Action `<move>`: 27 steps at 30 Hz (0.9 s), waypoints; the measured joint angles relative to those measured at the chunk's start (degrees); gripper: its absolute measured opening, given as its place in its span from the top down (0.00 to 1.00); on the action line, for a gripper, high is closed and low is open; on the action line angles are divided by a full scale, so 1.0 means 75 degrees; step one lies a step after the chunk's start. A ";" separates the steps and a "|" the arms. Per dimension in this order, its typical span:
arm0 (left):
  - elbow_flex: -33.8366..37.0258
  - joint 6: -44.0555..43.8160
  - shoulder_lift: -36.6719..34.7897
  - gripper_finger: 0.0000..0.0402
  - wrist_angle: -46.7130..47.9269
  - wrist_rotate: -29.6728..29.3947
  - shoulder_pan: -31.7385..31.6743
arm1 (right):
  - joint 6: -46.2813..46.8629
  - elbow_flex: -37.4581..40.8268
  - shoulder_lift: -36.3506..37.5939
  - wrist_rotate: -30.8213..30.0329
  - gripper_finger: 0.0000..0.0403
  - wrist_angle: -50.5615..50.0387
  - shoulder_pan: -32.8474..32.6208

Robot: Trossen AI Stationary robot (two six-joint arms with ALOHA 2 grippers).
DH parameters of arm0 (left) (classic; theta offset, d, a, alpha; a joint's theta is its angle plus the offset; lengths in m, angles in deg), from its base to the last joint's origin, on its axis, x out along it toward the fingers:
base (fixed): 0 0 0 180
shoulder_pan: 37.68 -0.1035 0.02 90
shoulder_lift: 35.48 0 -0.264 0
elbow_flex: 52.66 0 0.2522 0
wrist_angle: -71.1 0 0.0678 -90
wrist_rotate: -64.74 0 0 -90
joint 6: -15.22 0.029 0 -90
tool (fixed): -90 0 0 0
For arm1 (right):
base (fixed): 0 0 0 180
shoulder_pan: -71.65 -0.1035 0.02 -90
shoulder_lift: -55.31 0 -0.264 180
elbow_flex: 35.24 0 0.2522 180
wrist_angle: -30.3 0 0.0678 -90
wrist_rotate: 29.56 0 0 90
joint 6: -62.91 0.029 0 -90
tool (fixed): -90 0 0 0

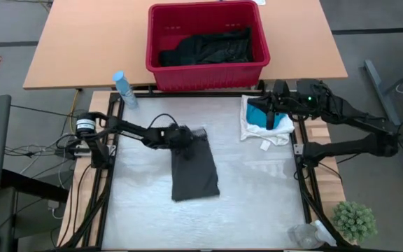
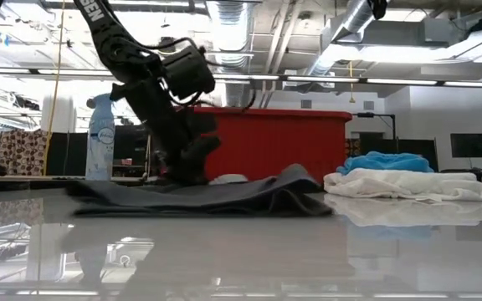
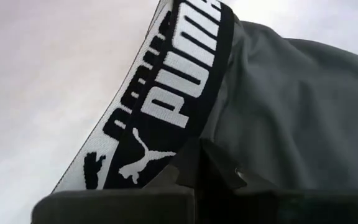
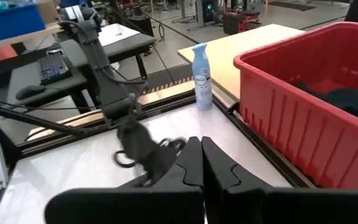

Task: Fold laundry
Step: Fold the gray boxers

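Observation:
A dark grey garment (image 1: 196, 171) with a black, white-lettered waistband (image 3: 166, 106) lies folded on the white table. My left gripper (image 1: 185, 138) is shut at its far end and slants down onto it. A white garment (image 1: 263, 134) with a small teal one (image 1: 281, 123) on top lies at the far right. My right gripper (image 1: 270, 120) hovers shut above that pile and holds nothing. Black garments (image 1: 208, 47) lie in the red basket (image 1: 152, 42) beyond the table. My left gripper pinches the dark grey garment where the waistband meets the grey cloth (image 3: 219, 140), at the garment's far end. The fingers (image 3: 225, 168) slant down from the table's left. The garment's body (image 2: 224, 196) rests on the table; how many layers are held, I cannot tell.
A blue spray bottle (image 1: 124, 89) stands at the table's far left corner. A small green plant (image 1: 355, 220) and a clear bottle (image 1: 306, 234) stand at the near right corner. But for the bottle, the table surface (image 1: 187, 224) nearer than the dark grey garment is bare.

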 joint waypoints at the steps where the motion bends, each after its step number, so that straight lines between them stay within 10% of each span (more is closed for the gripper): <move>1: 0.0002 0.0262 0.0009 1.00 -0.0160 0.0307 0.0074 | -0.0008 0.0000 -0.0003 0.0000 0.96 -0.0037 0.0009; 6: -0.0179 0.1030 0.0032 1.00 -0.0647 0.1186 0.0297 | -0.0006 0.0000 -0.0209 0.0002 0.96 -0.0240 0.0010; 18: -0.1588 0.0756 -0.1194 1.00 0.0333 -0.0069 0.0339 | 0.0665 0.0000 -0.2101 -0.0006 0.86 -0.1584 0.0302; 27: -0.1658 -0.0834 -0.2761 0.88 0.2643 0.0016 0.0719 | 0.0844 0.0000 -0.3950 0.0595 0.55 -0.2268 0.0187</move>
